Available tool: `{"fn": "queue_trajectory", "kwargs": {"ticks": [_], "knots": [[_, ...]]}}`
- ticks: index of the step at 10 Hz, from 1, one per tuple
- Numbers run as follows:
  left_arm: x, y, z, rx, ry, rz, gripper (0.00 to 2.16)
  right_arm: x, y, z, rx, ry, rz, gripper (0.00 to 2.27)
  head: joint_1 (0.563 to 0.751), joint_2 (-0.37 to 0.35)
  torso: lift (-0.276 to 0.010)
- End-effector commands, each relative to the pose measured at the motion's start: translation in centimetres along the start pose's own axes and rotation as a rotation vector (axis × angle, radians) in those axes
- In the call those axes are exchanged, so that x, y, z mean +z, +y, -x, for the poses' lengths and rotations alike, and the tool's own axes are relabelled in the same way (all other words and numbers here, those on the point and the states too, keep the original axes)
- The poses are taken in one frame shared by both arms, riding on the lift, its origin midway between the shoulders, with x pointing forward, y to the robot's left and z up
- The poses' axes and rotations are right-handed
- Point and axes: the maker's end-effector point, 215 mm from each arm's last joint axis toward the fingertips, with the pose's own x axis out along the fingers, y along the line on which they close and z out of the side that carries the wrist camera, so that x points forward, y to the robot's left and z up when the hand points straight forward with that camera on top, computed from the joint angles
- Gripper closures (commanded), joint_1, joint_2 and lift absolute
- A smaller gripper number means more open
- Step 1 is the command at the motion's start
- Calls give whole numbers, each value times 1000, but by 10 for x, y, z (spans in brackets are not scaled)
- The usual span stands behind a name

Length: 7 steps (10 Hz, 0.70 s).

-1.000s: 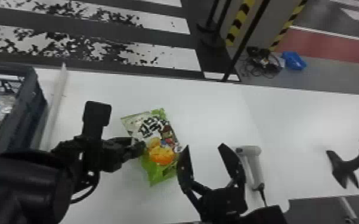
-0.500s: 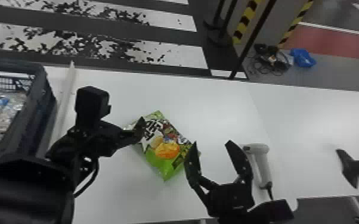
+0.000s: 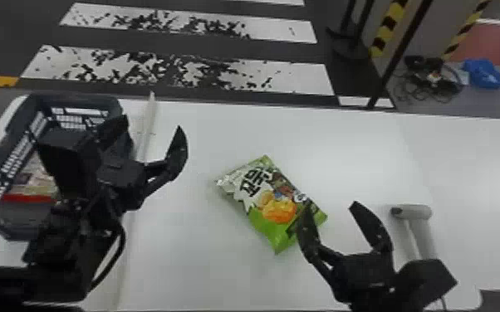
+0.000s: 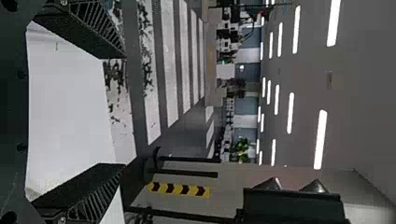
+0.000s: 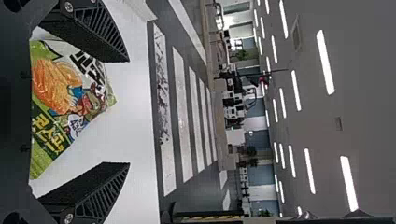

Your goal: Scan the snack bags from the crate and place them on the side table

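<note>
Right hand [image 3: 330, 205], lower right: spread, empty. Handheld scanner [image 3: 421, 234] lies beside it on tabletop [image 3: 203, 274]. Snack bag [image 3: 274, 203] flat, frame centre; likely light, soft, slick, crushable contents; pinch gently across mid-body. Left hand [image 3: 153, 123], left of centre: spread, empty. Crate [image 3: 12, 224] at left, packets [image 3: 33, 178] inside.

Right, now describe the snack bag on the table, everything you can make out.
The snack bag is green and white, printed with dark lettering, orange food and cartoon art. It looks like glossy, lightly creased film, plumped in the middle, with no opening visible. It lies printed side up on the white table, turned at a slant. One finger of the right gripper overlaps its near edge in the head view; whether they touch, I cannot tell.
</note>
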Motion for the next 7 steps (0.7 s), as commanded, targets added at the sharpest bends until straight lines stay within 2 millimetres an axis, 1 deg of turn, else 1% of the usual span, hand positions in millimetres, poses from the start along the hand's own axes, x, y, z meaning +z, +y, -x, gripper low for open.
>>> {"fn": "queue_trajectory", "kwargs": {"ticks": [1, 2, 3, 4, 6, 7], "knots": [[11, 37, 22, 63, -77, 4, 39, -6, -1, -7, 7, 58, -11, 83, 695, -38, -94], [11, 54, 35, 81, -91, 10, 43, -20, -1, -13, 23, 131, -29, 83, 695, -17, -94], [5, 73, 48, 104, -83, 23, 49, -38, -1, -20, 51, 226, -69, 83, 695, 23, -94], [1, 87, 62, 118, -81, 43, 63, -53, -2, -25, 81, 311, -96, 87, 695, 59, -94], [-3, 96, 77, 112, -82, 66, 73, -61, -6, -36, 117, 384, -115, 87, 695, 116, -94], [-6, 96, 83, 107, -76, 64, 80, -62, -11, -42, 117, 402, -121, 87, 695, 125, -94]]}}
